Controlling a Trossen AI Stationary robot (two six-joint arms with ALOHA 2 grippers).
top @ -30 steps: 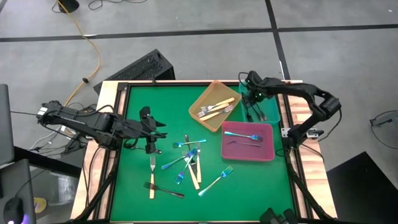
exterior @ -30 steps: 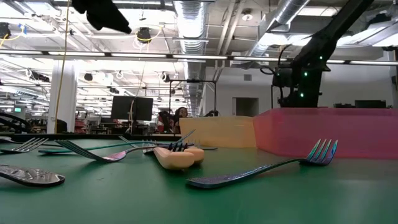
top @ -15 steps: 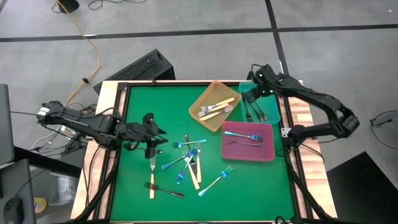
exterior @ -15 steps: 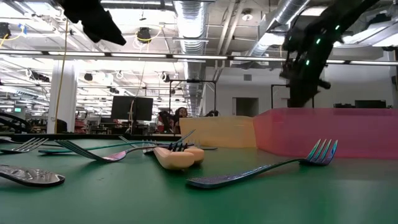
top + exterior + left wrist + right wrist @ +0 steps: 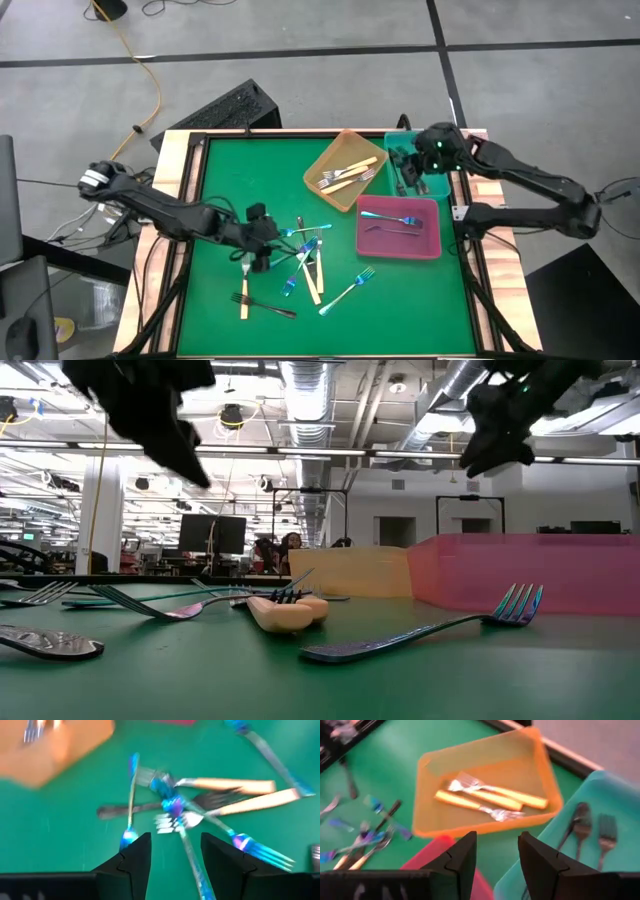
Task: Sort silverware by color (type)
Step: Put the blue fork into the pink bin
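Sorting partly done: cream-handled forks [image 5: 345,175] in orange tray [image 5: 322,192], blue forks [image 5: 388,216] in pink tray [image 5: 432,250], black forks [image 5: 582,827] in teal tray [image 5: 615,795]. Mixed pile of forks [image 5: 303,262] loose on green mat [image 5: 220,190]. Left gripper [image 5: 262,240] poised over pile, fingers spread, empty. Right gripper [image 5: 408,160] above teal tray, fingers apart, empty. Next pick likely: descend, isolate one fork from the tangle.

The left gripper [image 5: 262,243] has moved down, reaching the fork pile [image 5: 303,258]. The right gripper [image 5: 408,162] has risen above the teal tray [image 5: 440,186].
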